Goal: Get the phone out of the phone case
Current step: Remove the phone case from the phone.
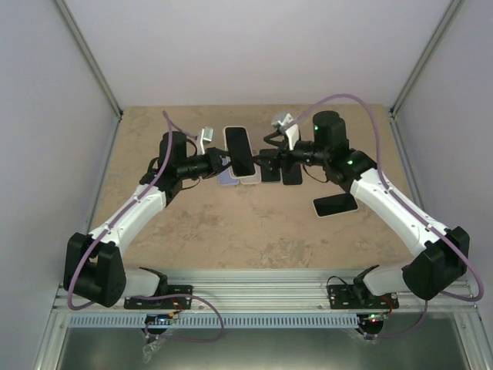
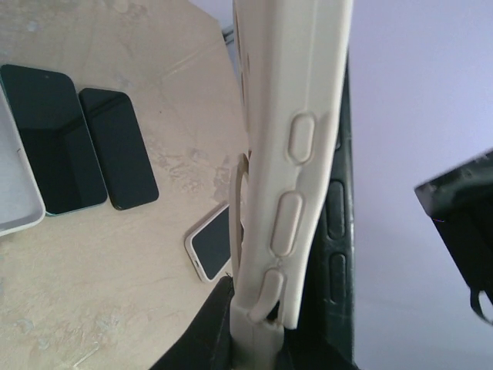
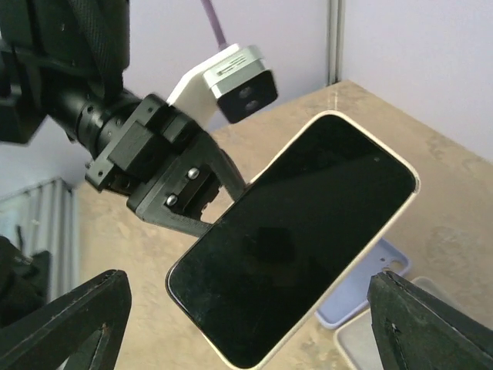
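A black-screened phone (image 3: 300,231) sits in a cream phone case (image 2: 296,154), held up above the table. My left gripper (image 2: 269,339) is shut on the middle of the case's long side, seen in the top view as the left gripper (image 1: 219,162) beside the phone (image 1: 239,150). In the left wrist view the case's side with its buttons faces me, with the dark phone (image 2: 339,223) edge behind it. My right gripper (image 3: 246,289) faces the screen and stands open, one finger on each side, touching nothing. In the top view the right gripper (image 1: 269,159) is just right of the phone.
Two bare dark phones (image 2: 46,146) (image 2: 119,146) lie on the table beside an empty white case (image 2: 15,185). A lavender case (image 3: 362,293) lies below the held phone. Another phone (image 1: 335,206) lies nearer the right arm. Grey walls enclose the table.
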`<action>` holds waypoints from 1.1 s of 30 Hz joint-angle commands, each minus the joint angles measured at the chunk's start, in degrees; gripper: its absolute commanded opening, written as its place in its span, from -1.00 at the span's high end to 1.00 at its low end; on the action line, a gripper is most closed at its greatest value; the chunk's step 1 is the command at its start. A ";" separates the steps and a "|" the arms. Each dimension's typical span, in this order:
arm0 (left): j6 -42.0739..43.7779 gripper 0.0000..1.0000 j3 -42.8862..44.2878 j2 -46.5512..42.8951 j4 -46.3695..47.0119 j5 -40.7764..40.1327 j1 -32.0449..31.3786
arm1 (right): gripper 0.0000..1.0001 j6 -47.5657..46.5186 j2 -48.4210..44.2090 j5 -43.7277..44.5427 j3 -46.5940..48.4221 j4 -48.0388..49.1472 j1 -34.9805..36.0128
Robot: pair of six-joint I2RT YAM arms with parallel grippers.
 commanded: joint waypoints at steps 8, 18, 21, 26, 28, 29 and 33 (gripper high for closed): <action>-6.93 1.00 0.90 0.25 5.45 0.79 1.27 | -0.67 -15.86 2.48 21.79 3.78 -3.73 11.53; -7.41 1.00 0.71 0.28 5.74 0.35 1.61 | -0.58 -21.61 5.81 34.54 3.82 -1.16 19.08; -7.59 1.00 0.58 0.19 5.78 0.26 1.84 | -0.50 -22.79 6.71 36.49 3.89 -0.67 20.61; -7.95 1.00 0.40 0.10 6.13 0.41 1.98 | -0.36 -25.54 7.59 44.82 3.47 1.41 23.04; -8.03 1.00 0.34 0.03 6.19 0.32 2.06 | -0.31 -26.85 7.70 48.21 2.99 2.65 23.72; -8.16 1.00 0.33 0.02 6.23 0.31 2.06 | -0.29 -27.36 7.71 49.65 2.79 3.37 24.04; -8.73 1.00 0.22 0.34 6.67 0.54 2.24 | -0.24 -29.26 7.68 54.18 1.44 6.03 24.81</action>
